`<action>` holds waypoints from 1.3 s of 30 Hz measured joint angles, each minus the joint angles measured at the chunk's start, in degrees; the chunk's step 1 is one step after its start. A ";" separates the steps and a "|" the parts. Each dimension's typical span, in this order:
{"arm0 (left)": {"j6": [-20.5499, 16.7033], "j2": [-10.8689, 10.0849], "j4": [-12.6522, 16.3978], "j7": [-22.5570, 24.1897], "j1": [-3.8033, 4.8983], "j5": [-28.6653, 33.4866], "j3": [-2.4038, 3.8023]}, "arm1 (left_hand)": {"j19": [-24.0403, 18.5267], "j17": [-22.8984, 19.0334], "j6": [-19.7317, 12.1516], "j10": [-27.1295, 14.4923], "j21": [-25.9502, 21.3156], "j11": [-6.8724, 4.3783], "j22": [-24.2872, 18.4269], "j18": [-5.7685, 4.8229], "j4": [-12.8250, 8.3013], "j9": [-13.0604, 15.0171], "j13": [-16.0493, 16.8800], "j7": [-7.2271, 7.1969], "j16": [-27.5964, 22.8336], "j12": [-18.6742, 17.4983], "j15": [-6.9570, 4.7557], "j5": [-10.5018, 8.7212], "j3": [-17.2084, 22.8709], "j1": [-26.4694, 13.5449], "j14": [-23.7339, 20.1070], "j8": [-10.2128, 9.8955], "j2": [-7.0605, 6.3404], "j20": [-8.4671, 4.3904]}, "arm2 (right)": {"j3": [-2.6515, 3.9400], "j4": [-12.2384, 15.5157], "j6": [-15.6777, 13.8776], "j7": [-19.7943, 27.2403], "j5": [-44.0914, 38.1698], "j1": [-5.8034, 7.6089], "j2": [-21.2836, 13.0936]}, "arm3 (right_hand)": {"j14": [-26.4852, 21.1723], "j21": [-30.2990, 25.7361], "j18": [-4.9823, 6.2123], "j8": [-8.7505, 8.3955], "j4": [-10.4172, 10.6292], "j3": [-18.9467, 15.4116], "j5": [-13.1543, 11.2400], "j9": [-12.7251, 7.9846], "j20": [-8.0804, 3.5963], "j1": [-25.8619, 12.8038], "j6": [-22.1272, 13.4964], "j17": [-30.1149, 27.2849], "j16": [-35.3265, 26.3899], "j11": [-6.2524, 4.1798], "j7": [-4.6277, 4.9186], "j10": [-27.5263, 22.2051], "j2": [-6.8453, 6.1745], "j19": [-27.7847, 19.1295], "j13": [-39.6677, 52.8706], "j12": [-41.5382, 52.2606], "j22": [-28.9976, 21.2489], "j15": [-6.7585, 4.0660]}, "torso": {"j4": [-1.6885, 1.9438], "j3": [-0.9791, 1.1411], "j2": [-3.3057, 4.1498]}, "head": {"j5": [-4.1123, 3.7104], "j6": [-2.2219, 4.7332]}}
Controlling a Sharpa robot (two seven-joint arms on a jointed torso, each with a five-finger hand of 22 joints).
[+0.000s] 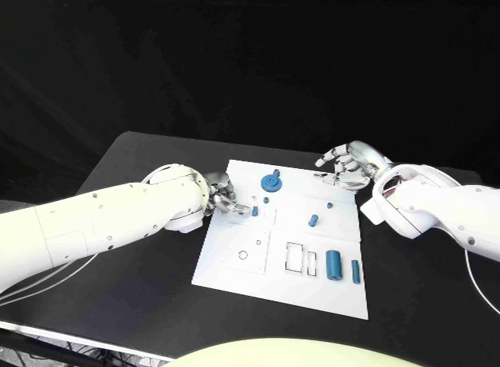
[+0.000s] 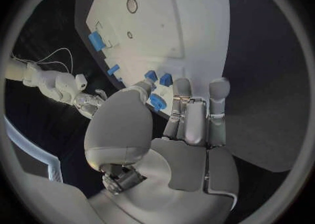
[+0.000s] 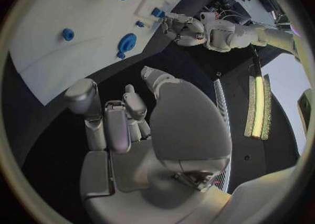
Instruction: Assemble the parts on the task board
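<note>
Head view: the black table (image 1: 140, 164) carries the white board (image 1: 305, 287) at its middle, tilted a little, with the two white arms coming in from either side. The left arm (image 1: 95, 222) reaches to the board's left edge, and the left hand (image 1: 220, 197) sits there over the upper left part of the board; its fingertips lie next to a small blue part (image 1: 254, 211), and the left wrist view shows the fingers (image 2: 197, 114) stretched out side by side over the board's edge with small blue parts (image 2: 157, 102) at their tips, but I cannot tell whether the hand pinches one of them. The right arm (image 1: 449, 214) ends at the board's far right corner, where the right hand (image 1: 349, 164) hovers with its fingers loosely curled and apart; in the right wrist view its palm (image 3: 125, 145) holds nothing and it stands off the board, above the dark table. On the board, the largest part is a blue cylinder (image 1: 332, 264) lying near the right edge, with a slimmer blue bar (image 1: 356, 271) just beside it. A round blue disc (image 1: 271, 182) stands near the far edge, between the two hands. A small blue peg (image 1: 313, 221) lies near the middle of the board. Outlined rectangular recesses (image 1: 295, 257) lie to the left of the cylinder.
</note>
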 measured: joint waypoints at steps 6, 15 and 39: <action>0.22 0.33 -0.54 -0.03 -0.03 0.05 0.05 | 0.27 0.60 -0.21 0.00 0.40 0.00 0.61 -0.01 0.00 0.22 -0.06 -0.22 0.23 0.29 -0.30 0.00 0.00 0.59 0.30 0.45 0.19 -0.02 | 0.00 -0.02 0.00 0.00 0.00 0.00 0.00 | 0.00 0.00 0.00 0.00 0.00 0.00 0.00 0.00 0.00 0.00 0.00 0.00 0.00 0.00 0.00 0.00 0.00 0.00 0.00 0.00 0.00 0.00 | 0.02 -0.02 -0.01 | -0.11 -0.03; 0.24 1.00 -1.38 -0.02 -0.04 0.21 0.11 | 0.68 0.69 -0.40 -0.20 0.62 -0.21 0.85 -0.01 -0.02 0.35 -0.30 -0.44 0.46 0.54 -0.30 0.00 0.03 1.88 0.30 0.97 1.03 -0.02 | 0.00 -0.04 -0.01 0.00 0.00 -0.02 0.00 | 0.00 -1.84 0.92 0.00 0.00 0.00 0.00 -0.05 -0.42 0.00 -0.12 -0.88 -0.68 -0.21 -0.12 -0.47 0.00 -0.42 -0.65 -0.25 -0.95 0.00 | 0.03 -0.02 0.01 | -0.28 -0.03; 1.40 1.44 -1.83 0.22 -0.02 1.17 0.02 | 0.87 0.98 -0.70 -0.20 0.85 -0.21 1.27 -0.01 -0.17 0.34 -0.79 -0.75 0.90 0.90 -0.51 0.00 1.31 6.00 0.51 2.10 0.17 -0.23 | -0.01 -0.17 0.01 0.07 0.00 -0.07 0.03 | 0.00 -2.87 0.93 0.00 0.00 0.00 0.00 -0.10 -0.42 0.00 -0.20 -1.77 -1.21 -0.21 -0.21 -1.05 0.00 -0.84 -1.29 -0.68 -1.60 0.00 | 0.07 -0.02 -0.06 | -0.59 -0.29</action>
